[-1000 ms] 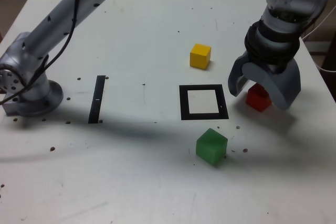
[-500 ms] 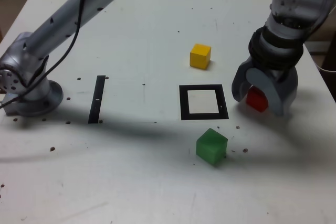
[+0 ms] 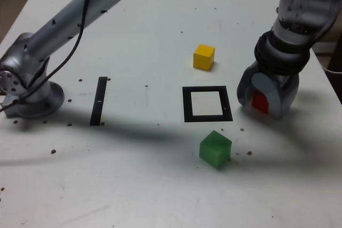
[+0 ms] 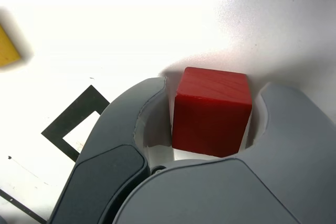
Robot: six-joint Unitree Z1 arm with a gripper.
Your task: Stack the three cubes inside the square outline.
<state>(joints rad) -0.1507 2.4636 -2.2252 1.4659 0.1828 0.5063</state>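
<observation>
The gripper (image 3: 260, 101) has drawn its jaws in from the wide spread of a second ago, and they now flank the red cube (image 4: 212, 113) on the table, to the exterior view's right of the black square (image 3: 187, 105). Whether they grip it yet I cannot tell (a sliver of daylight seems to remain), but a first pick looks near; the yellow cube (image 3: 203, 57) and green cube (image 3: 215, 149) remain outside the square.

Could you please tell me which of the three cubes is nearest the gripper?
The red cube: it sits between the gripper's jaws, while the yellow and green cubes lie outside them.
</observation>
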